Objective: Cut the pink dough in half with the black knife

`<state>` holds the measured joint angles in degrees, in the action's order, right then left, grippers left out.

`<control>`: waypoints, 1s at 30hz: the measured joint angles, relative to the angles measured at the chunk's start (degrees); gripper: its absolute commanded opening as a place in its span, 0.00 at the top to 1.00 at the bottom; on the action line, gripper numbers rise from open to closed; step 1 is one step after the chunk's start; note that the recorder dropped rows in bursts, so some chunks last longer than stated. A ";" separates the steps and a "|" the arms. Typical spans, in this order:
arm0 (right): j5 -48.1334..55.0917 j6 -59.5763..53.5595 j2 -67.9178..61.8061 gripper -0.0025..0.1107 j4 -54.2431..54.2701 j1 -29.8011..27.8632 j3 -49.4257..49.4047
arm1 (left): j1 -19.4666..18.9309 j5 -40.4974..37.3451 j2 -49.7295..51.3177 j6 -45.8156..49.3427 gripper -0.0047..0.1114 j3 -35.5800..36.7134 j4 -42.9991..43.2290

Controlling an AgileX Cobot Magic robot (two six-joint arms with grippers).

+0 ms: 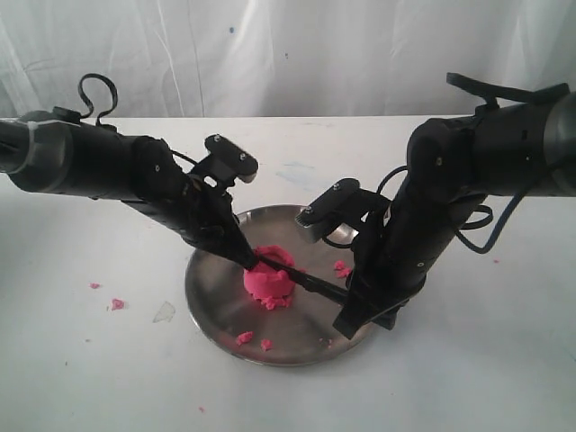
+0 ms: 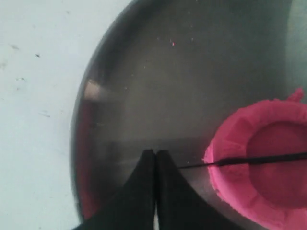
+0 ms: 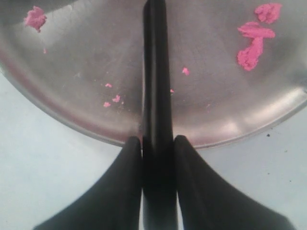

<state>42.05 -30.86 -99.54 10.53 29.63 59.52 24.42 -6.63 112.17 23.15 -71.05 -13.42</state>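
Observation:
The pink dough [image 1: 266,286] is a squat mound with a dented top, sitting in the middle of the steel plate [image 1: 205,301]. The black knife [image 1: 315,286] lies across its top, blade edge down into the dent. In the left wrist view the thin blade [image 2: 261,159] crosses the dough [image 2: 232,139] and its tip pokes out past the rim. My right gripper [image 3: 157,141] is shut on the knife handle [image 3: 156,72] at the plate's edge [image 3: 86,127]. My left gripper [image 2: 156,152] is shut and empty, its tips just beside the dough over the plate [image 2: 144,72].
Pink crumbs lie on the plate [image 1: 245,337] [image 3: 254,43] and on the white table at the left [image 1: 117,304]. A small clear scrap [image 1: 164,312] lies beside the plate. A white curtain hangs behind the table.

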 measured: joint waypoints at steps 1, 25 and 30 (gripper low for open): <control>0.00 0.00 0.00 0.98 0.00 0.00 0.00 | 0.00 0.38 1.48 0.00 0.96 0.00 0.29; 0.00 0.00 -0.03 0.98 -0.10 0.00 0.00 | 0.00 0.52 -0.88 -2.07 0.96 0.00 0.86; 0.00 0.00 -0.03 0.98 -0.10 0.00 0.00 | 0.00 1.34 1.89 -2.07 0.96 0.00 0.86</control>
<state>42.05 -30.86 -99.57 10.43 29.63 59.52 24.42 -5.29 114.06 21.08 -71.05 -12.56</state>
